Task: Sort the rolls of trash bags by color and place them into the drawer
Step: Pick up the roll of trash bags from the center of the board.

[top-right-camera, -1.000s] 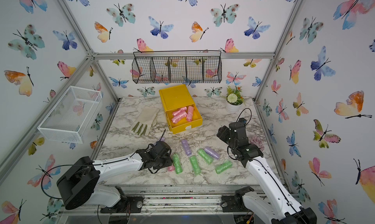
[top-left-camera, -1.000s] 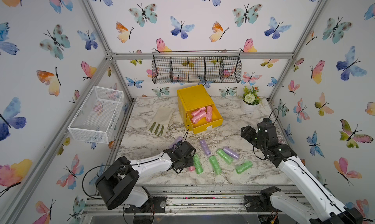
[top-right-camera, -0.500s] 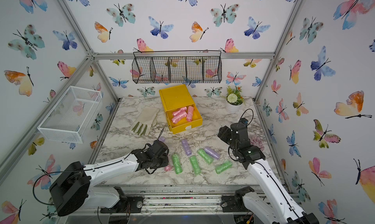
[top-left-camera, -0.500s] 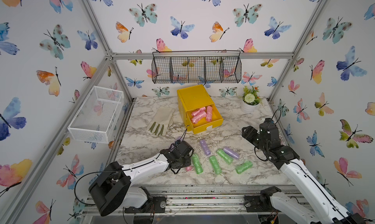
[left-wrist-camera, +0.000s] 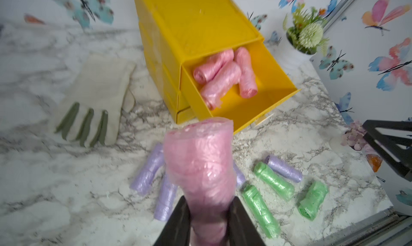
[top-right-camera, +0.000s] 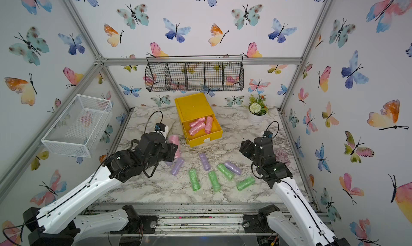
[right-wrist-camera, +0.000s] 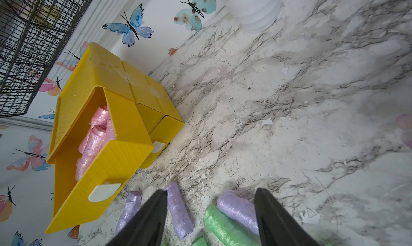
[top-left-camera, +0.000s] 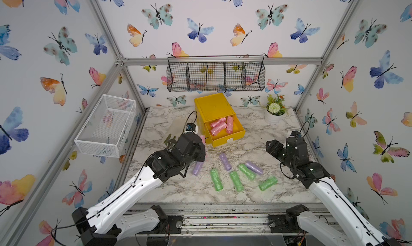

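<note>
Left claw (left-wrist-camera: 208,209): clamped on a pink roll (left-wrist-camera: 200,158), held above the desk (top-left-camera: 256,144) just left of the open top drawer (top-left-camera: 220,142) | right claw (right-wrist-camera: 210,190): apart, empty, at right | three pink rolls (top-left-camera: 219,126) laid in that drawer | purple rolls (top-left-camera: 225,162) and green rolls (top-left-camera: 236,181) laid nearer on the desk

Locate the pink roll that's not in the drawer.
The pink trash bag roll is clamped in the left claw, off the table; in a top view it hangs just left of the open top drawer, above the purple rolls.
</note>
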